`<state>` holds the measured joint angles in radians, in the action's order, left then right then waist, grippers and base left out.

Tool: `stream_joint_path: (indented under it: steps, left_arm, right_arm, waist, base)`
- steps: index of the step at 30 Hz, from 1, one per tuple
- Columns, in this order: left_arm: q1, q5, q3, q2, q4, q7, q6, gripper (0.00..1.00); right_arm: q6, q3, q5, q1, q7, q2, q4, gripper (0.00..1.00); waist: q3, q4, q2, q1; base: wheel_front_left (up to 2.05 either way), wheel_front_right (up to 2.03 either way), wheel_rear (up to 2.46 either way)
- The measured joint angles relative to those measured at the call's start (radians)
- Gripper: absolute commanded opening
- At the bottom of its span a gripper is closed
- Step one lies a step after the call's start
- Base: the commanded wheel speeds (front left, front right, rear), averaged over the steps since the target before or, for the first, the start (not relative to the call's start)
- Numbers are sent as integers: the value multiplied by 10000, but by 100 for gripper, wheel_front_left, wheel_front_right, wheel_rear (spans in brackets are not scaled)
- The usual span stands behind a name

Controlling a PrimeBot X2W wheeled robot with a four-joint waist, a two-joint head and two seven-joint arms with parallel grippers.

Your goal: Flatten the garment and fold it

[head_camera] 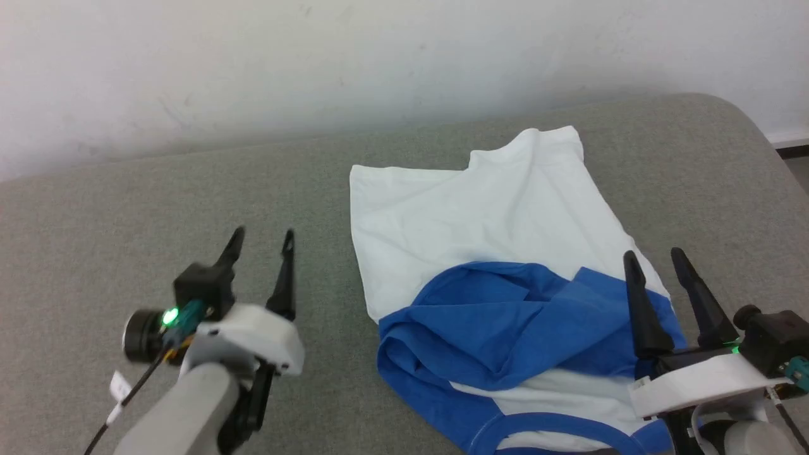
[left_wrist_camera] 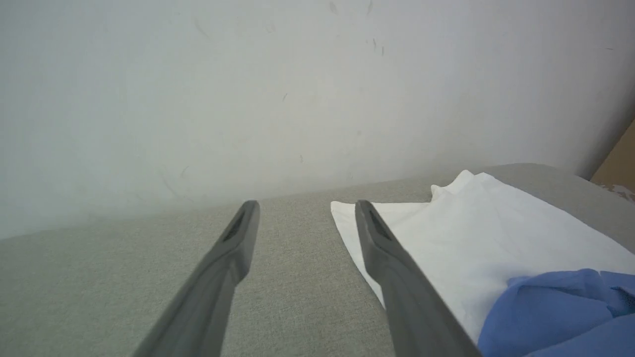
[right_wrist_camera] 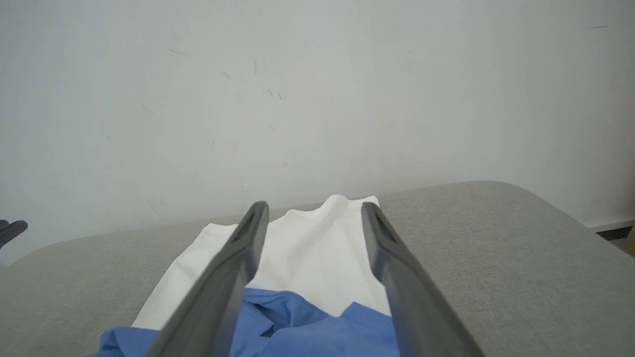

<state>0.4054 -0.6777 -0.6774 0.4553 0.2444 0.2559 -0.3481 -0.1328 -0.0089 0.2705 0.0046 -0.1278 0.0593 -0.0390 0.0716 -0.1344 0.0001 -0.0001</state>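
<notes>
The garment (head_camera: 493,215) lies on the grey cushioned surface, right of centre. Its white body stretches toward the wall, and both blue sleeves (head_camera: 505,322) are bunched across the near part, with the blue neck band (head_camera: 543,426) at the front edge. My left gripper (head_camera: 262,243) hovers open over bare cushion to the garment's left, empty. My right gripper (head_camera: 657,259) stands open above the garment's right sleeve, holding nothing. The left wrist view has the white hem corner (left_wrist_camera: 347,210) beside my right-hand finger. In the right wrist view the white body (right_wrist_camera: 310,248) shows between my fingers.
The grey cushion (head_camera: 126,208) runs back to a white wall (head_camera: 316,63). Its rounded right corner (head_camera: 733,120) drops to a strip of floor (head_camera: 797,165). Bare cushion lies to the garment's left.
</notes>
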Motion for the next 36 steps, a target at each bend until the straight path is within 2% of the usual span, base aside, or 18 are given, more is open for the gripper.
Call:
stream_joint_path:
  steps: [5,8,10,12,16,18,20,23,28,32,36]
  left_arm:
    - [-1309,12,522,136,-520,10,-107,100]
    - [-1509,-23,322,293,-495,-121,422,100]
    - [-1297,-38,-10,474,-447,-633,1043,100]
    - [-709,-73,-431,629,-405,-1331,1958,100]
    - [1150,-382,-671,732,-165,-2650,3519,100]
    - [2143,-650,-708,706,119,-3442,4050,100]
    - [3099,-1122,-671,581,506,-4253,4360,100]
    - [4592,-1465,-723,476,1223,-5336,4614,100]
    - [6567,-2121,-780,397,2600,-6890,4709,100]
    - [7570,-2226,-1037,399,3549,-7983,4719,100]
    - [8081,-2449,-1168,397,4172,-8619,4721,100]
  right_arm:
    - [0,130,-125,-4,-94,-2,119,100]
    - [0,236,-173,-39,-153,-2,161,100]
    - [0,347,-199,-171,-167,-4,161,100]
    - [0,504,-247,-386,-167,-8,134,100]
    - [0,828,-345,-849,-173,-15,73,100]
    - [0,897,-349,-1014,-219,-17,52,100]
    - [0,976,-355,-1142,-278,-13,44,100]
    - [0,1269,-420,-1405,-359,-19,50,100]
    - [0,1680,-416,-1824,-556,-38,94,100]
    - [0,1841,-407,-1964,-708,-48,159,100]
    - [0,1894,-314,-2011,-872,-52,251,100]
  waist:
    - [130,188,0,0]
    - [298,271,0,0]
    - [475,306,0,1]
    - [698,332,0,1]
    - [1283,348,0,2]
    - [1616,338,0,3]
    - [1958,315,0,3]
    - [2491,237,0,4]
    - [3303,-66,0,5]
    - [3776,-491,0,5]
    - [4111,-986,0,3]
  base:
    - [0,0,0]
    - [0,0,0]
    - [0,0,0]
    - [0,0,0]
    - [0,0,0]
    - [0,0,0]
    - [0,0,0]
    - [0,0,0]
    - [0,0,0]
    - [0,0,0]
    - [0,0,0]
